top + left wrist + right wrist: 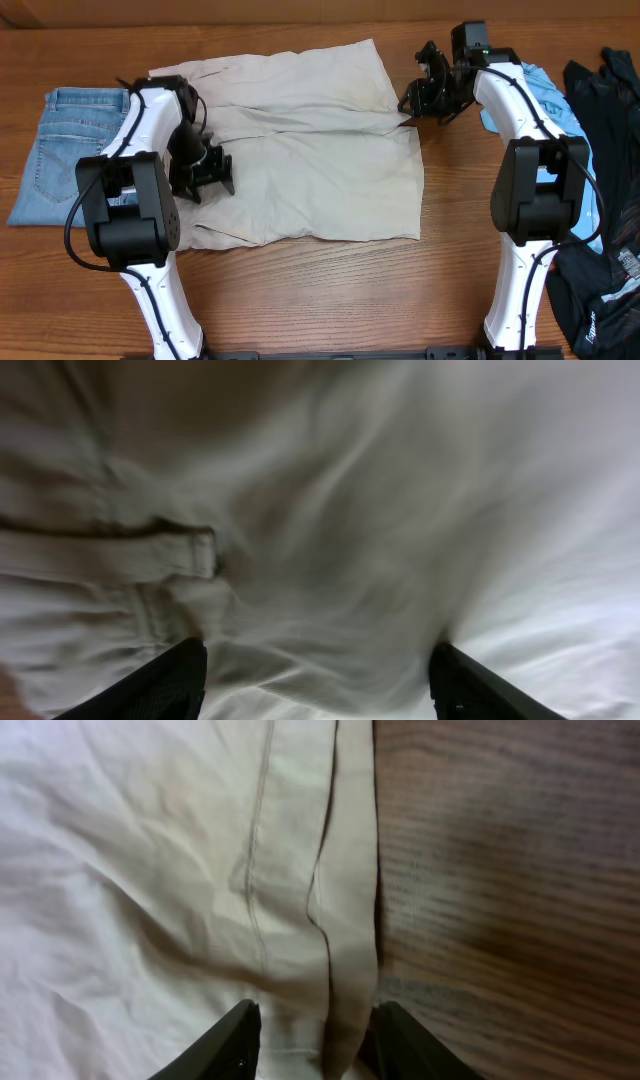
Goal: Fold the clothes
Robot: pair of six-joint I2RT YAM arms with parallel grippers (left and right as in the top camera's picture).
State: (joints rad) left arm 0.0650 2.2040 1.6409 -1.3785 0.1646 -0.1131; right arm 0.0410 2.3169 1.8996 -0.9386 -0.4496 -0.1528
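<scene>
The pale beige shorts (300, 150) lie spread flat on the wooden table, waistband to the left and legs to the right. My left gripper (205, 172) is over the waistband edge. In the left wrist view its fingers (320, 675) stand wide apart over blurred cloth, near a belt loop (200, 550). My right gripper (412, 103) is at the shorts' right edge, where the two legs meet. In the right wrist view its fingers (315, 1040) are partly apart and straddle the leg's hem (350, 900), with cloth lying between them.
Folded blue denim jeans (60, 150) lie at the far left, beside the left arm. A light blue shirt (562, 110) and dark garments (612, 90) are piled at the right edge. Bare wood (500, 870) lies right of the hem.
</scene>
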